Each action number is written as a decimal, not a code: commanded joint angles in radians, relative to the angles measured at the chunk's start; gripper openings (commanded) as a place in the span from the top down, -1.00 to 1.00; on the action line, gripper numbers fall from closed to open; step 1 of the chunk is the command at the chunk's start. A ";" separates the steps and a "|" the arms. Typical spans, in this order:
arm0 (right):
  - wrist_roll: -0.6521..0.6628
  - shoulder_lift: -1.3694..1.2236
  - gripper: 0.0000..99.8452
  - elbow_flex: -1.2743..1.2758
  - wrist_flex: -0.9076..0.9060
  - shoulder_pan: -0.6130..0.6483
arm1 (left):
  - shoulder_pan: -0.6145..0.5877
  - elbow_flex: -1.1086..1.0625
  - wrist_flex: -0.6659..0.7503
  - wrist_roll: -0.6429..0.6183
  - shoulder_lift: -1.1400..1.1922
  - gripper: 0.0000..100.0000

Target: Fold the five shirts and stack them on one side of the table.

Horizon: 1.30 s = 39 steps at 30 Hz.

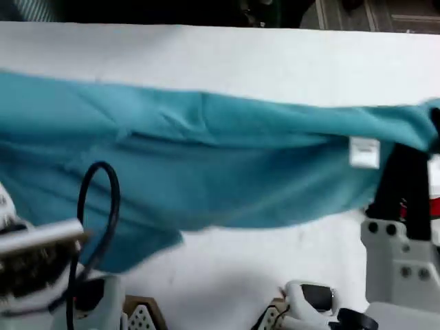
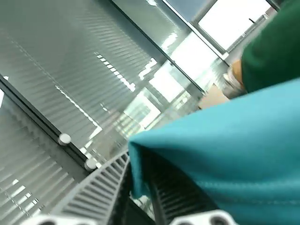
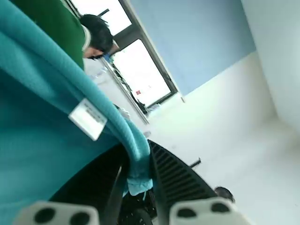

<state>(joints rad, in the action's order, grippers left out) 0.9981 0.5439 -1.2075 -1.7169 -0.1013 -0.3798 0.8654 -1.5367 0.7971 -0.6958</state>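
High view: shirt [image 1: 206,165] stretched between left gripper [image 2: 138,176] and right gripper [image 3: 137,171], both clenched on it (held taut for folding).

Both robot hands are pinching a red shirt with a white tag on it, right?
Not red: the shirt is teal, as the high view shows. The left hand and the right hand do pinch it, and it has a white tag.

White housings [image 1: 388,265], dark screws [image 1: 373,227], looped black cable [image 1: 113,199], seemingly ribbed black jaws
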 commanded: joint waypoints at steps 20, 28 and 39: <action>-0.040 0.325 0.96 1.250 0.239 0.082 | 0.010 -0.600 -0.046 0.028 0.021 0.96; -0.080 0.182 0.96 1.597 0.731 0.186 | 0.035 -1.149 0.532 0.130 0.024 0.96; -0.080 -0.234 0.96 1.513 1.290 0.185 | 0.128 -1.129 1.037 0.124 0.437 0.96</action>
<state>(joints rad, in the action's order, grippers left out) 0.9260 0.3736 0.3851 -0.5355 0.0859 -0.2677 -0.4005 -0.5623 0.9229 -0.3951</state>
